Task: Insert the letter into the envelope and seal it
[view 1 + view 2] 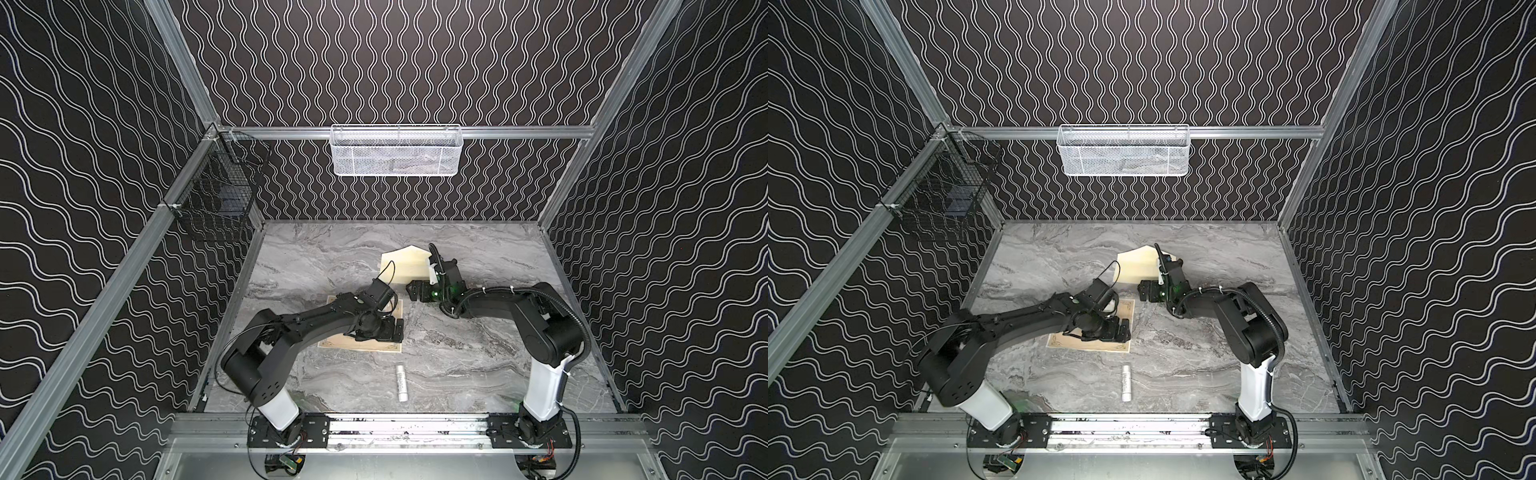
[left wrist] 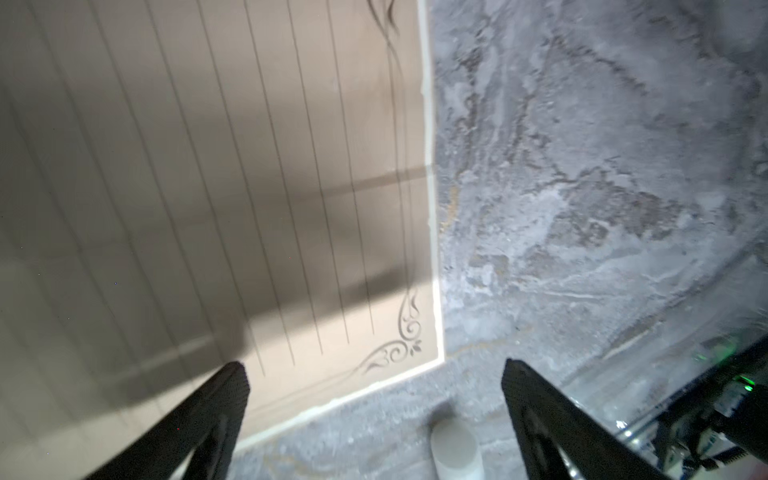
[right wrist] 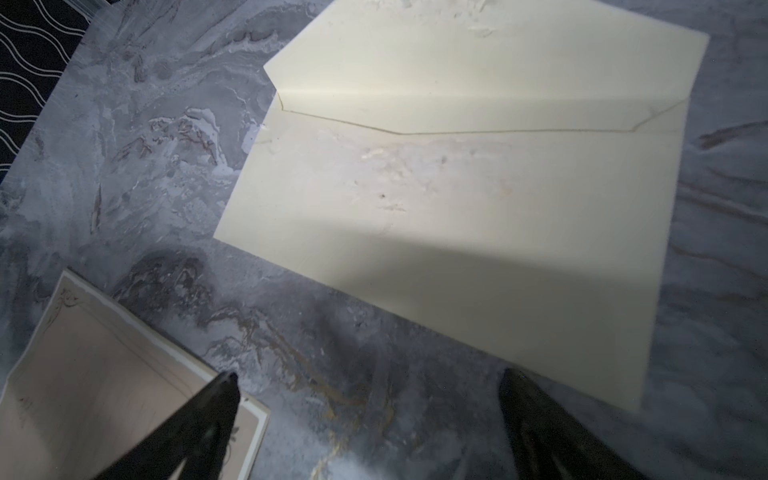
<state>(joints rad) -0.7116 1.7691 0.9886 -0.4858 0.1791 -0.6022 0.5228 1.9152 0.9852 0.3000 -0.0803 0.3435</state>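
The tan letter [image 1: 374, 346] lies flat at mid-table, mostly hidden under my left arm in both top views. My left gripper [image 1: 399, 328] hovers open over its right edge. In the left wrist view the letter's ruled face [image 2: 208, 187] and corner flourish show, and nothing sits between the fingers of the left gripper [image 2: 372, 365]. The cream envelope [image 1: 405, 266] lies further back with its pointed flap open. My right gripper [image 1: 414, 291] stands open just in front of the envelope [image 3: 457, 208]. Only bare marble shows between the right gripper's [image 3: 370, 375] fingers, with the letter's corner [image 3: 83, 395] beside one of them.
A small white cylindrical stick [image 1: 401, 382] lies on the grey marble table [image 1: 478, 365] in front of the letter, and its end [image 2: 455, 451] shows in the left wrist view. A white mesh basket [image 1: 395, 151] hangs on the back rail. A black wire basket [image 1: 216, 195] hangs on the left rail.
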